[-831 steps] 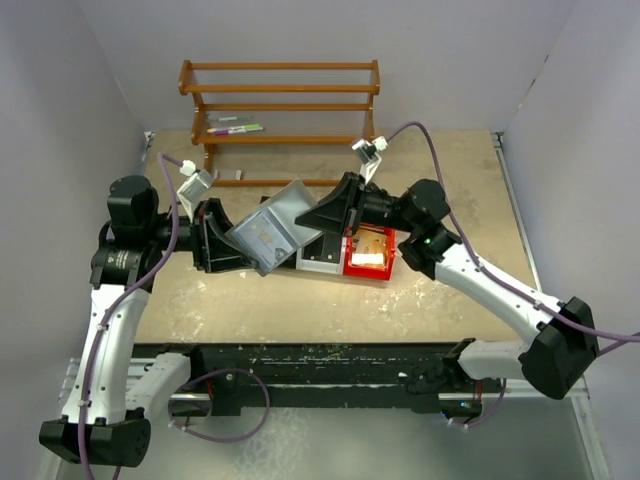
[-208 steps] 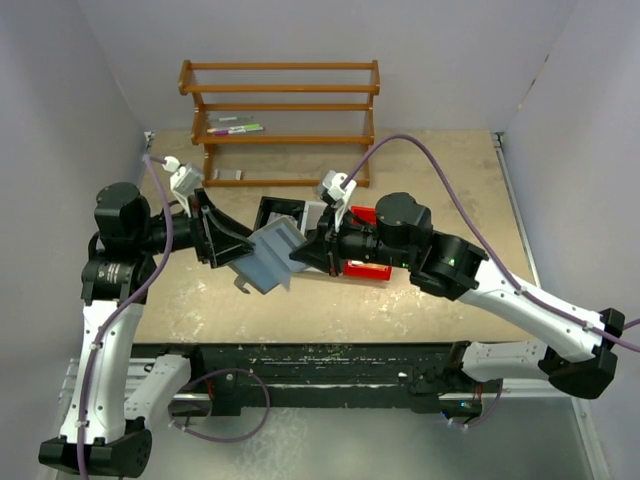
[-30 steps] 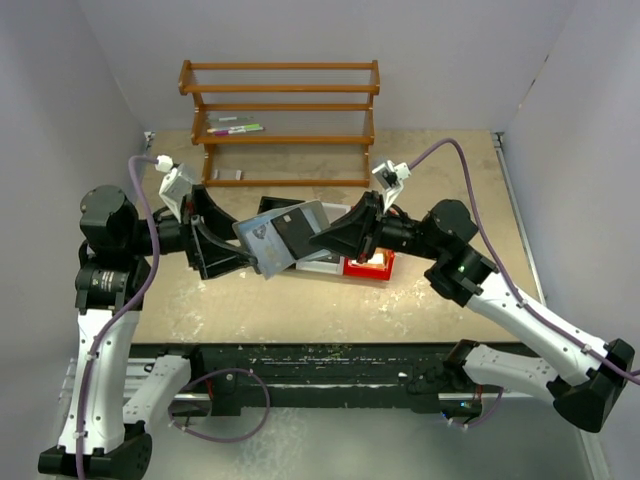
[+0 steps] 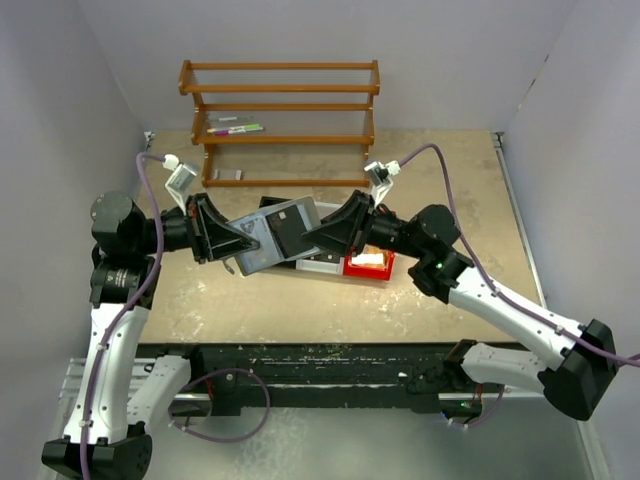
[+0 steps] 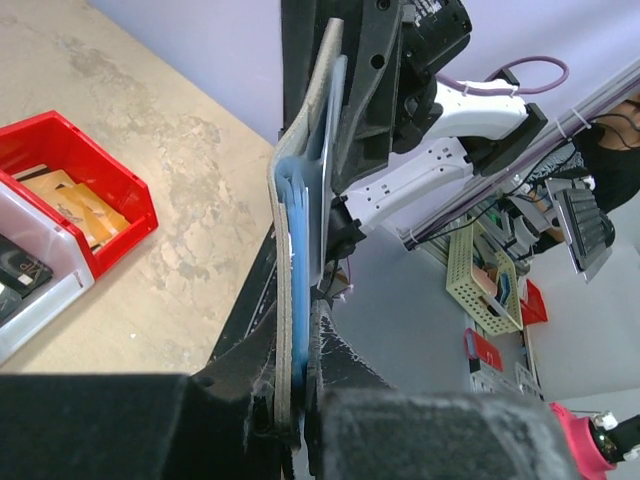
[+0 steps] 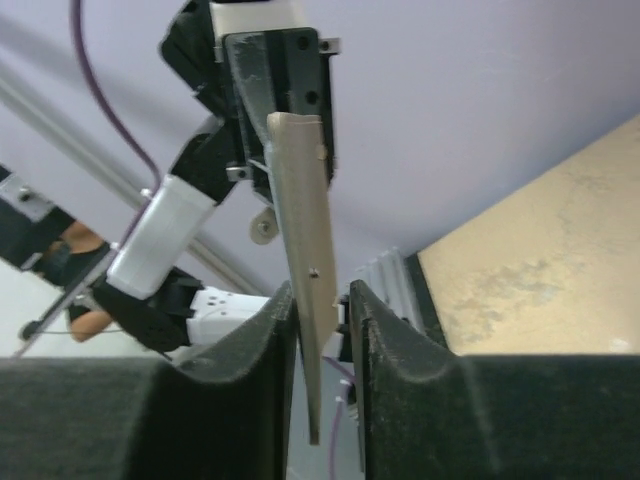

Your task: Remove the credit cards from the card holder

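Top external: card holder [image 4: 262, 240] is held up off the table [image 4: 450, 200] between the two arms. Left gripper [image 4: 238, 243] has one end, right gripper [image 4: 312, 232] sits at the opposite end, and the dark inner face is up. Red bin [image 4: 368, 263] lies just below the right gripper.

Step, as I judge it: holder braced and opened for a pull, with no credit cards clearly out of it. The next move calls for the right jaws to get onto a card edge alone, not the panel. They then pull away from the left gripper while it holds firm.

Left wrist: holder seen edge-on, pinched tight between its own pads. Pale blue layers [image 5: 297, 250] sit between the grey panels, cards or sleeves, I cannot tell. The top view hides those layers.

Right wrist: thin panel edge stands between its fingers with a sliver of gap on one side. Jaws are narrow and straddling, not clamping. The top view cannot show that.
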Tool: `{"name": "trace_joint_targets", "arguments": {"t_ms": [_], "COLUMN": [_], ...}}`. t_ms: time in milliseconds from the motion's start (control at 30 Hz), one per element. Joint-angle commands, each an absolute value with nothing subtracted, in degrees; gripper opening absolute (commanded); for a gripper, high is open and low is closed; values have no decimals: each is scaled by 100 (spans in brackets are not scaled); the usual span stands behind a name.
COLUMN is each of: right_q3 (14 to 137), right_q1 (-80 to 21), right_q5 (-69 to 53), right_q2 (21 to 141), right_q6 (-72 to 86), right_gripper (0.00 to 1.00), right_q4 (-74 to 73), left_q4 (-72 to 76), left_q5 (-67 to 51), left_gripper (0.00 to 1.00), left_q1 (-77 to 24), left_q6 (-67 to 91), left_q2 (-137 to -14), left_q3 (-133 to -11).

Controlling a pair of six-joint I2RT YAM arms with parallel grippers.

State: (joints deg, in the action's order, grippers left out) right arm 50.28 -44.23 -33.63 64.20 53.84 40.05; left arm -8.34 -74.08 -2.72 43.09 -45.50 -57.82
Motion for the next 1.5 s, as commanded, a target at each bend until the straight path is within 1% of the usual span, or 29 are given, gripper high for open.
{"name": "trace_joint_targets", "arguments": {"t_ms": [0,33,133,200,300,400,500,533,600,700,767,933,1033,1467], "right_q3": [5230,5276,5381,5427,5561,5713,5722,5936,6004,6080,6145,6334,6362,6626], "right_q1": [-4338,-4315,-4274,-4264,-4268,-4265,-4267,-4264,-4278,-4310,-4332,-4351,-4353,-4397], "right_q5": [-2409,-2231,-1773,-1459,-1099,-1168,-1692,-1944,-2617,-3322,-3647,-4258,-4370,-4195], "right_q2": [6104,6063,5832,5620,5416,5399,5578,5684,6002,6503,6796,7492,7810,8336], "right_q6": [4855,4717,4264,4046,3791,3702,3699,3743,4032,4423,4588,5099,5236,5174], "right_gripper": [42,48,57,61,63,61,57,57,56,56,55,50,47,44], "right_q4": [2932,2629,1890,1610,1258,1102,1314,1616,2013,2586,2874,3326,3478,3365], "left_q4": [-890,-1076,-2192,-3005,-3949,-4363,-4355,-4328,-4242,-4145,-4047,-4038,-4070,-4090], "left_q5": [-7447,-7391,-7018,-6588,-5930,-5457,-5305,-5314,-5435,-5972,-6238,-6379,-6482,-7071], "left_gripper": [0,0,0,0,0,0,0,0,0,0,0,0,0,0], "left_q1": [-285,-284,-285,-288,-282,-281,-288,-283,-283,-281,-281,-284,-281,-282], "left_q6": [4187,4054,3144,2432,1600,1090,917,907,966,1058,1166,1182,1166,1068], "left_q2": [-4523,-4557,-4723,-4915,-5241,-5464,-5478,-5484,-5505,-5575,-5578,-5614,-5658,-5584], "left_q3": [-5984,-6053,-6432,-6677,-6936,-6969,-6863,-6844,-6797,-6803,-6788,-6770,-6763,-6776]}}
